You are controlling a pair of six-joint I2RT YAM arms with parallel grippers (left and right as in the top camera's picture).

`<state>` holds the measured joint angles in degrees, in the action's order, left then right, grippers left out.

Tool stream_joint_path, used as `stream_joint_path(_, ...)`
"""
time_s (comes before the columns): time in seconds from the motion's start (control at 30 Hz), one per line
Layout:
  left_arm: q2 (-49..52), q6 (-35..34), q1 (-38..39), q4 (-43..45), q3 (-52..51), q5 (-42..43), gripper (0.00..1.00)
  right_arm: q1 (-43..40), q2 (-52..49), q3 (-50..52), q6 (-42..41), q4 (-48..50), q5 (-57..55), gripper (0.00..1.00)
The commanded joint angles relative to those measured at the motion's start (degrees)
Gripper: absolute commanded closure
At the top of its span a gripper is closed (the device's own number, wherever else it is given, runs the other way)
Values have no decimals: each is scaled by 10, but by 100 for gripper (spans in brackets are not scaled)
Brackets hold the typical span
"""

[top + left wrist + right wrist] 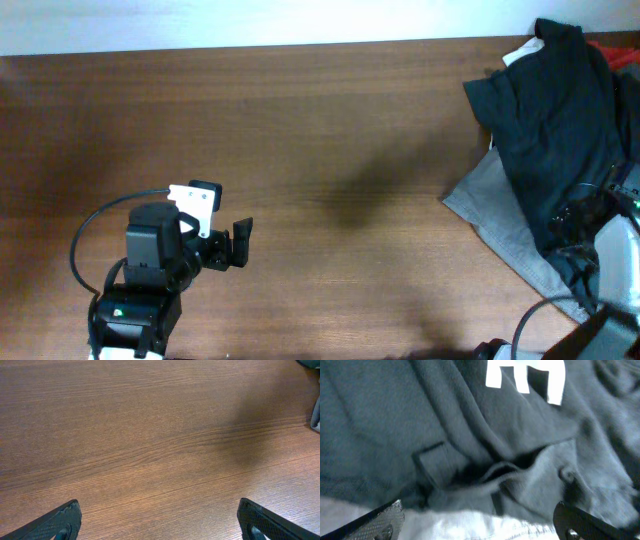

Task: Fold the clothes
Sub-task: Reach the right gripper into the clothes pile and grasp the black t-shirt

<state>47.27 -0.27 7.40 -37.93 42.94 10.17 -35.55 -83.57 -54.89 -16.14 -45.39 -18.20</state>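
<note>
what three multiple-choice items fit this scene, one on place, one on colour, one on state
1. Where on the table does the black T-shirt lie?
A. right end, heaped
B. centre, spread flat
C. beside the left arm
2. What colour is the lettering on it?
A. red
B. white
C. yellow
3. How is the left tool?
A. shut on the shirt
B. open over bare wood
C. shut on nothing
Answers: 1 A, the overhead view shows it crumpled at the right end; 2 B, the right wrist view shows white block letters; 3 B, the left wrist view shows its fingers far apart with only wood between.
</note>
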Motion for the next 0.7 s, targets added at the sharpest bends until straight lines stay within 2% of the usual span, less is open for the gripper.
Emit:
stream_joint_path(0.0, 2, -6, 2, -1, 14, 10, 1, -6, -34, -10, 13, 17, -14, 1)
stream_joint_path(0.3, 2, -6, 2, 0, 14, 10, 1, -6, -99, -9, 13, 27, -32, 0)
stream_joint_path(0.4, 2, -6, 2, 0, 14, 10, 1, -6, -110, -9, 13, 28, -35, 5)
stream_joint_path(0.47, 2, -6, 2, 0, 14, 10, 1, -6, -110, -9, 13, 28, -35, 14)
stream_joint_path(0.53, 2, -6, 2, 0, 14, 10, 1, -6, -110, -9, 12, 28, -37, 29)
stream_joint_path(0.67, 2, -6, 2, 1, 14, 10, 1, -6, -110, -9, 12, 27, -49, 67)
